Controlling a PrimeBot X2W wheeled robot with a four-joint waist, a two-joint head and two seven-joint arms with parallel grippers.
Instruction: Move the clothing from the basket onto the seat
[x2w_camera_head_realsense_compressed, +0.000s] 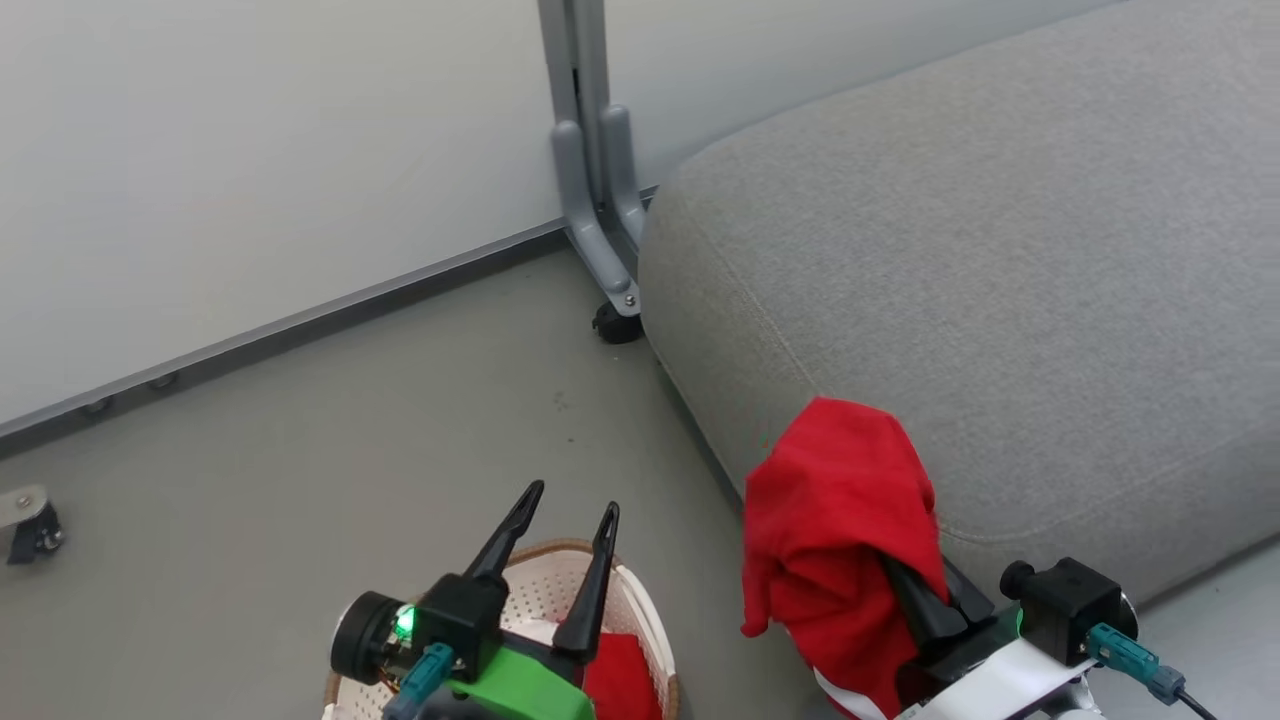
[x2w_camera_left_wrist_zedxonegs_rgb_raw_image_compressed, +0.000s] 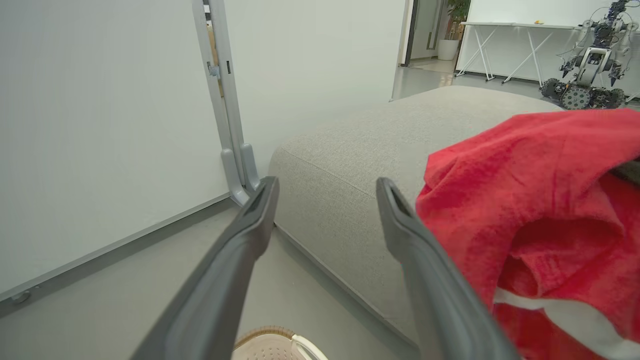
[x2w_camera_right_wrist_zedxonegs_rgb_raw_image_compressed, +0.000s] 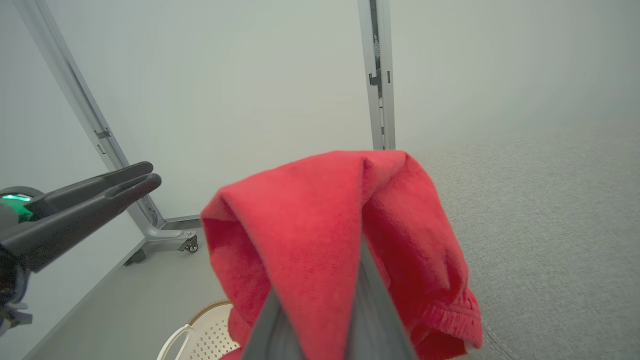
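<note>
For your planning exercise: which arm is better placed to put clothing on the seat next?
Right: the right pincer holds a red garment beside the seat; the left pincer is open, empty, above the basket.

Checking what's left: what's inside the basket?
One red garment lies in the basket. The open left pincer and its green wrist cover most of the interior, so anything more there is hidden.

Grey floor (x2w_camera_head_realsense_compressed: 350, 450) carries the basket (x2w_camera_head_realsense_compressed: 645, 608), the seat (x2w_camera_head_realsense_compressed: 1000, 250) and a partition foot (x2w_camera_head_realsense_compressed: 600, 250)
</note>
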